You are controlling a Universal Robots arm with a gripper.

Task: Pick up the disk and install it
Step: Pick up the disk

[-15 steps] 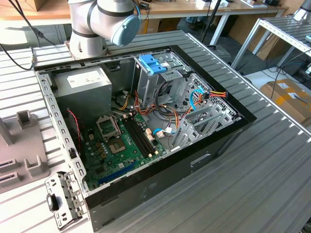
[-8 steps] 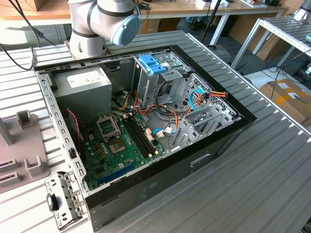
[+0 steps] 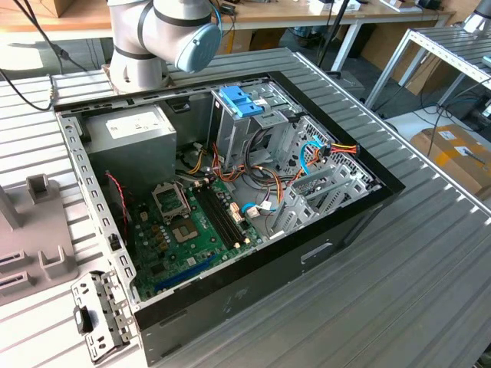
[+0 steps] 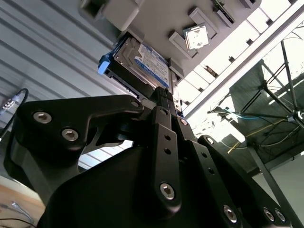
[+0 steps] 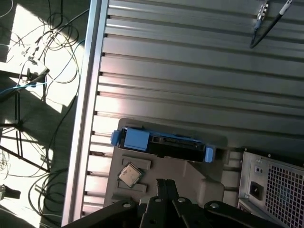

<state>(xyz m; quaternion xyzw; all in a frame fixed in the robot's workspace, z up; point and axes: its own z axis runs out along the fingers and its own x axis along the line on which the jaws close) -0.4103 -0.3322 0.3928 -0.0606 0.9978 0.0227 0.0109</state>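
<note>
Blue plastic first: the disk (image 5: 164, 144) stands on its long edge in a slot of the grey holder (image 5: 199, 175), with a blue end tab (image 5: 135, 139) poking out at each end. The first wrist view gives it edge-on, a dark strip between blue ends, its lower part sunk in the slot and hidden. In the second wrist view the disk (image 4: 142, 59) turns its labelled face our way, but the near end is covered by black linkage.

Now the claw (image 5: 166, 183): fingers pressed together, clenched on nothing. Its tip hangs over the holder, well above the disk, and it touches nothing. In the second wrist view the claw (image 4: 167, 96) is again narrow and closed up, its body cut off at the frame edges.

A small square chip (image 5: 129, 175) lies in a pocket of the holder. The holder sits on the ribbed metal table (image 5: 190, 71), beside the vented rear of the computer case (image 5: 275, 185).

In the exterior view the computer case (image 3: 268, 264) lies open on the table, green board (image 3: 192, 230) exposed. A paler blue bracket (image 3: 240, 100) sits up in the drive cage, and the arm (image 3: 165, 31) is cut off at the top edge.
</note>
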